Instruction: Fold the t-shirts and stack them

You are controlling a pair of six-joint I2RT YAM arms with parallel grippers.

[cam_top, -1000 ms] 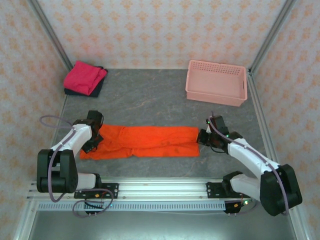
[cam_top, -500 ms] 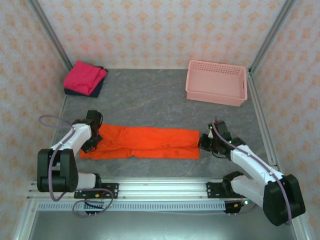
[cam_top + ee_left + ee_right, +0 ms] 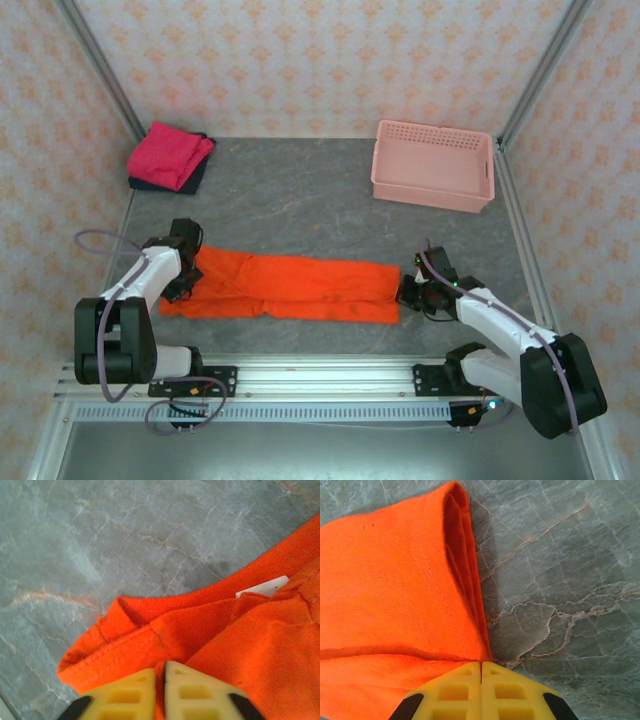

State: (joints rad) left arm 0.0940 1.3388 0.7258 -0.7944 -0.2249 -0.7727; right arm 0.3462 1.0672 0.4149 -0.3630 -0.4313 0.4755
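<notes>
My right claw (image 3: 481, 665), clamping the orange t-shirt (image 3: 290, 288), has tugged it taut for folding; left claw (image 3: 164, 664) releases the other end.

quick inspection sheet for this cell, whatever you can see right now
surface: grey stone-look table
job's things: orange t-shirt lies as a long folded strip between the arms; magenta t-shirt folded on top of dark t-shirt, far left corner
clutter: pink basket, far right
grippers: left gripper releasing the orange shirt's collar end; right gripper shut on the opposite end
cables: purple cable looping beside the left arm
surroundings: patterned walls, metal frame posts
</notes>
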